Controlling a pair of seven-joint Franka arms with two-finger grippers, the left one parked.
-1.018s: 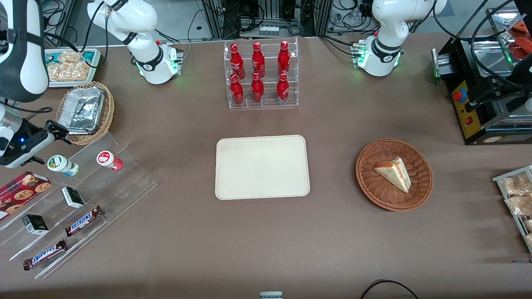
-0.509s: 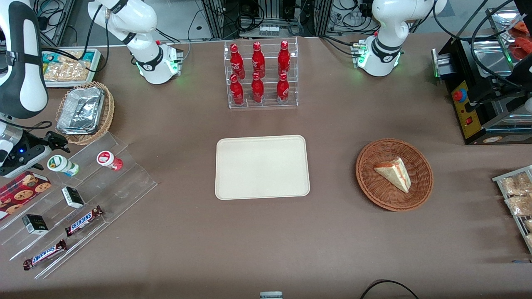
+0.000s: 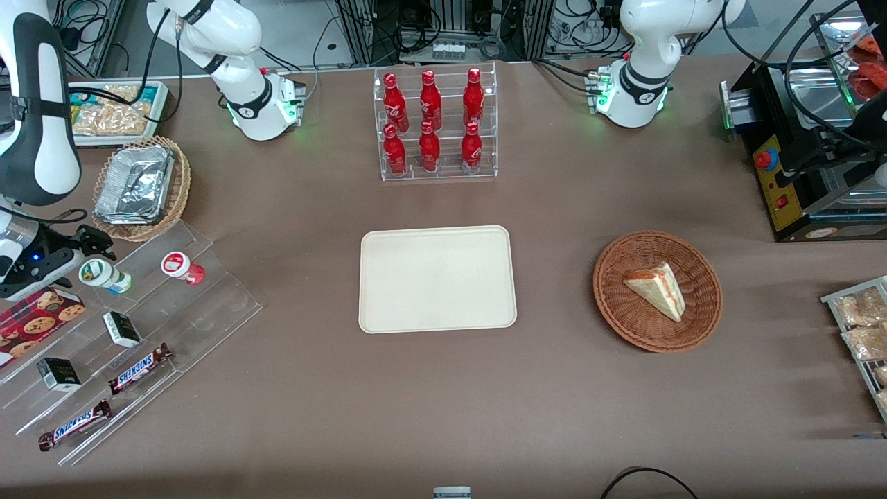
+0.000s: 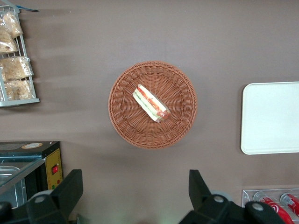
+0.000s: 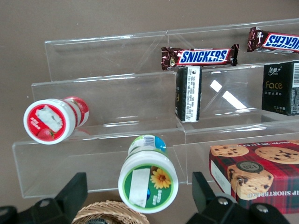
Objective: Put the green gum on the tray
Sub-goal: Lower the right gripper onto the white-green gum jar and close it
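The green gum (image 3: 104, 275) is a small bottle with a green body and a white lid. It lies tilted on the top step of a clear acrylic stand (image 3: 201, 305), beside a red-lidded bottle (image 3: 181, 267). My right gripper (image 3: 82, 255) hovers just above the gum at the working arm's end of the table. In the right wrist view the gripper (image 5: 138, 198) is open and the gum's lid (image 5: 148, 182) sits between its two black fingers (image 5: 70, 191), untouched. The cream tray (image 3: 437, 278) lies bare at the table's middle.
The stand also holds Snickers bars (image 3: 138, 368), small black boxes (image 3: 121, 328) and a cookie box (image 3: 34, 315). A wicker basket with foil trays (image 3: 142, 186) sits close by the gripper. A rack of red bottles (image 3: 434, 125) and a sandwich basket (image 3: 657, 291) stand farther off.
The right arm has shifted slightly, and the gripper has come down closer over the green gum. Nothing else moved.
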